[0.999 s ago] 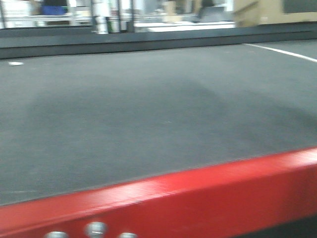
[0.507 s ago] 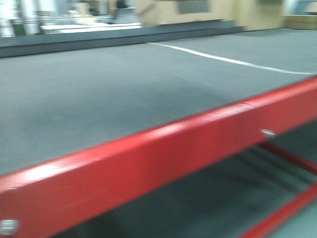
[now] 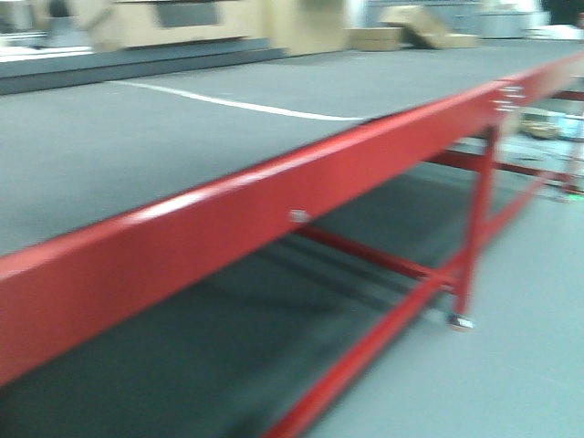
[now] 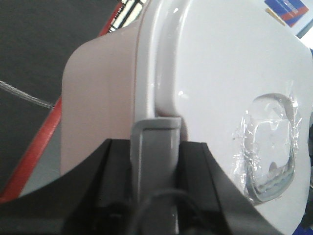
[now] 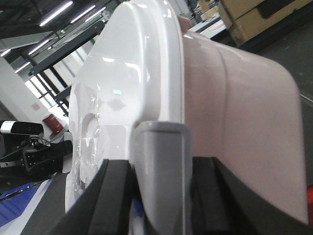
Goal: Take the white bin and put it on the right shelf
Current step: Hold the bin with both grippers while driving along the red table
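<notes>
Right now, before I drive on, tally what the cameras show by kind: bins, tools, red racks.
white bin: 1
tools: 2, the left tool and the right tool, each at the bin's rim
red-framed rack: 1
Total: 4

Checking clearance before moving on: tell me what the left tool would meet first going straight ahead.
The white bin. A finger of the left tool lies right on its lid rim, so no gap is left ahead; whatever is beyond is hidden.
</notes>
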{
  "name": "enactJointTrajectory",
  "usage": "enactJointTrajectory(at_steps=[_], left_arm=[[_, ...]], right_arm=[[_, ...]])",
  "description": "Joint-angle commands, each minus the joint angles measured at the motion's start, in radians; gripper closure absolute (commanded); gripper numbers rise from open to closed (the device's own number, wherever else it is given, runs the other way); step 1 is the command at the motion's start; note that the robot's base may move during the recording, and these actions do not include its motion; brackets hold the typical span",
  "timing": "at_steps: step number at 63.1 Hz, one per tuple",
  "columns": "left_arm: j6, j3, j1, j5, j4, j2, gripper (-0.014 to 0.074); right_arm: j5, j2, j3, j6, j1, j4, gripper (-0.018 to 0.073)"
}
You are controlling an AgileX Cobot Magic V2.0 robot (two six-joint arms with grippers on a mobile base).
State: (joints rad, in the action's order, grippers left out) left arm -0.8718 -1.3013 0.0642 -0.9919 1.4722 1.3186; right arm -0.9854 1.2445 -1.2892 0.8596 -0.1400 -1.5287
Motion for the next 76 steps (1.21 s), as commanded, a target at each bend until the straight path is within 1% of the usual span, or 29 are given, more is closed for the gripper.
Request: enactJointTrajectory(at_steps=[1,76], left_arm=[[-0.047,-0.035,-0.064,-0.315,0.069,-0.042,0.0722],[-0.047,-0.035,-0.064,-0.315,0.069,-0.042,0.0722]], right_arm=[[-0.283,-0.041,-0.042,0.01,0.042,-0.127,0.0419],[-0.283,-0.041,-0.042,0.01,0.042,-0.127,0.0427]])
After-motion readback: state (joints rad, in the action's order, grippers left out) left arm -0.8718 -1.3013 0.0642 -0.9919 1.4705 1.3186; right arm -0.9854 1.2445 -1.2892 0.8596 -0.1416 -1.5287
